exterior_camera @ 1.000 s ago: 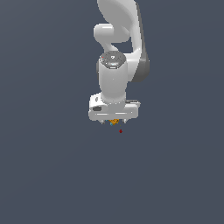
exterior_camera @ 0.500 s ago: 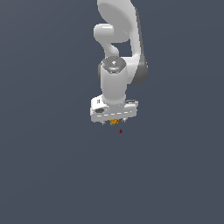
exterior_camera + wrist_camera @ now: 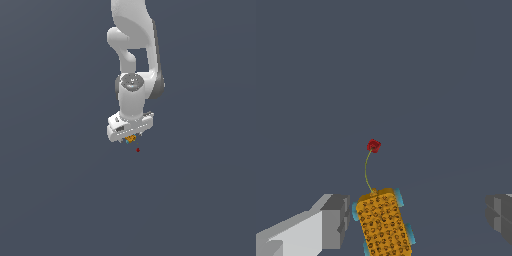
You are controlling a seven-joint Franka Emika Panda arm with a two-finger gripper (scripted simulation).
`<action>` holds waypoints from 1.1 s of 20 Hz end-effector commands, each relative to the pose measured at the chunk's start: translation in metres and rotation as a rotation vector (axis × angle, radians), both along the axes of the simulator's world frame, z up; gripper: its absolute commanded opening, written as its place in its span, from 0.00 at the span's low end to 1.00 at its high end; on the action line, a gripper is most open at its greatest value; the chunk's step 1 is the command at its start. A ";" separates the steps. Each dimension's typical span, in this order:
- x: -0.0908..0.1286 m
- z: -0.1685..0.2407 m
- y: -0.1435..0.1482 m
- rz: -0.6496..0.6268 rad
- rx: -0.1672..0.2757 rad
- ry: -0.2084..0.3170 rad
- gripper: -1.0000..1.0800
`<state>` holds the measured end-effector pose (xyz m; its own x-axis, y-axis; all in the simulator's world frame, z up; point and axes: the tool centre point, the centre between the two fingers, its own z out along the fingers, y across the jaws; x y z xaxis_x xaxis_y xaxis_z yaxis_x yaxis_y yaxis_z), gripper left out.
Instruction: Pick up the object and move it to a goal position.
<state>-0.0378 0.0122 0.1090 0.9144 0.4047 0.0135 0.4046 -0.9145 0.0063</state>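
One white jointed robot arm reaching down over a plain dark grey-blue bench. Below it, white gripper with grey fingertips spread wide, gripping nothing. Between them, nearer one finger without visible contact, small orange-yellow speckled block with teal edges, thin green strand curving off to dark red tip.

The exterior view stands well back, facing the white jointed robot arm head-on against a plain slate-grey backdrop. The wrist view sits close between the grey fingers, looking down. Both share the speckled orange block with a red-tipped green strand.
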 end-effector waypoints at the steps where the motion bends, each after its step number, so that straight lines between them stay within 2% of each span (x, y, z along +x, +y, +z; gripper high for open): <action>1: -0.012 -0.011 0.002 0.074 -0.002 0.004 0.96; 11: -0.045 -0.039 0.007 0.264 -0.003 0.013 0.96; 22: -0.051 -0.046 0.008 0.298 -0.002 0.015 0.96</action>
